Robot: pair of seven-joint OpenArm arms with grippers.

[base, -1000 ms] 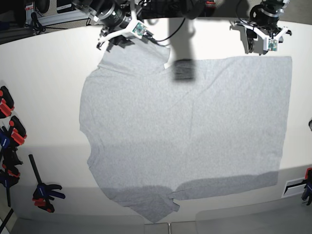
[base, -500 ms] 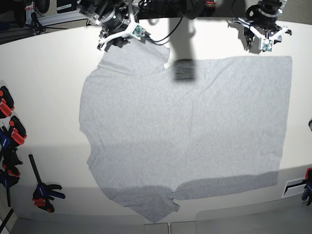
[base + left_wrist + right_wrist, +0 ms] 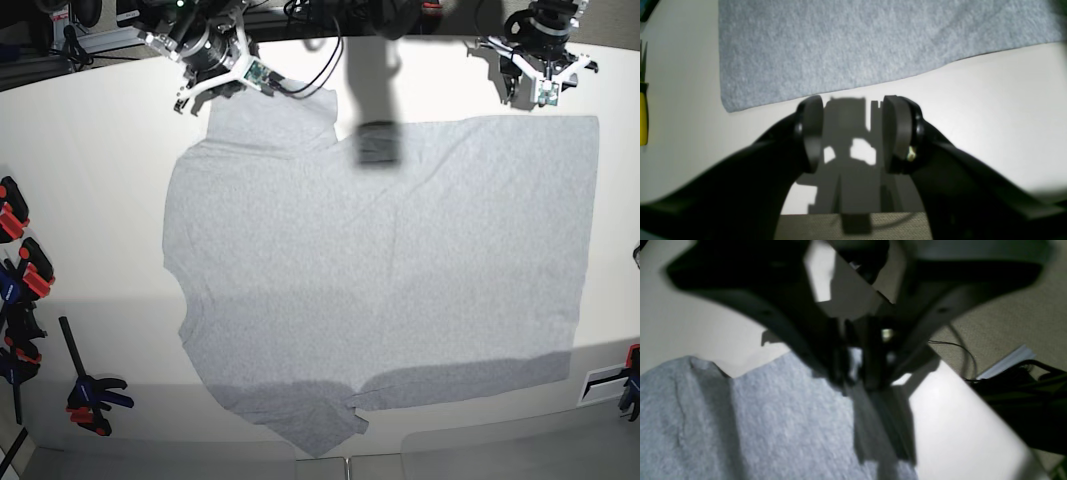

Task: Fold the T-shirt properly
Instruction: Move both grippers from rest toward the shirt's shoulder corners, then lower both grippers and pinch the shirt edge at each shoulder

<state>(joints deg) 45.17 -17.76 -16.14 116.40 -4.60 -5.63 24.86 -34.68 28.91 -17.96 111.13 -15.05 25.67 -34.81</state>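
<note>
Base view: the T-shirt [image 3: 380, 270] lies flat, plain side up, spread over most of the table [image 3: 90, 180]. Its long axis runs approx 9 to 3 o'clock, w/ the sleeves at the 9 o'clock end (one at 11, one at 7) and the straight hem at 3. No fold is made yet, I judge.

Both arms sit along the 12 o'clock edge. The right claw [image 3: 215, 75] is at approx 11 o'clock, right over the far sleeve, so the cloth lies toward 6 o'clock from it. The left claw [image 3: 535, 80] is at approx 1 o'clock, just off the hem corner; cloth again toward 6 o'clock.

Left wrist view: left claw [image 3: 852, 133] has its pads spread apart w/ nothing between them, only bare table and shadow. The shirt edge [image 3: 840, 60] is just beyond the tips, near but not touching.

Right wrist view: right claw [image 3: 857, 373] is blurred; its fingers look drawn together over the sleeve edge [image 3: 790, 413], but can't tell if cloth is pinched.

Judgement: each arm is nearest its own far corner, so the next grab likely takes the 12 o'clock edge and carries it toward 6. Clamps [image 3: 90, 395] lie at 8 o'clock, well apart.
</note>
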